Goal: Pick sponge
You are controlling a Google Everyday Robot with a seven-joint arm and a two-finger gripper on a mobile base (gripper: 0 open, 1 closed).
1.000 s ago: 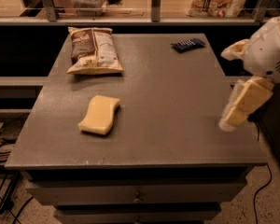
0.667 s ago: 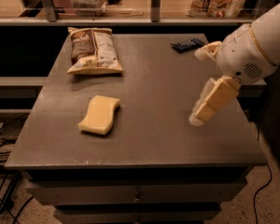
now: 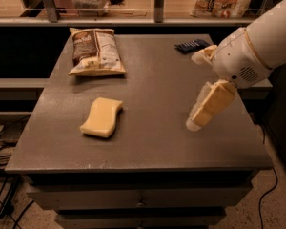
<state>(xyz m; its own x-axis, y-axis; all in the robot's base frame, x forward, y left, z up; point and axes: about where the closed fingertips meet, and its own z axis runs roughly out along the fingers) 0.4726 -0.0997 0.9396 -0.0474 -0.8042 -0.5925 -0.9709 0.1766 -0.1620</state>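
Nothing's grabbed yet. The sponge [image 3: 102,117] lies flat on the worktop [image 3: 152,80], left of middle and toward the near edge, untouched. The gripper [image 3: 195,123] hangs well off to its right, tip angled down well above the surface; side-on like this I can't tell if it's open or closed. Reach, lower and grab are all left, I'd say. Bare room lies between them, and the snack bag [image 3: 95,51] sits far back, out of the way.
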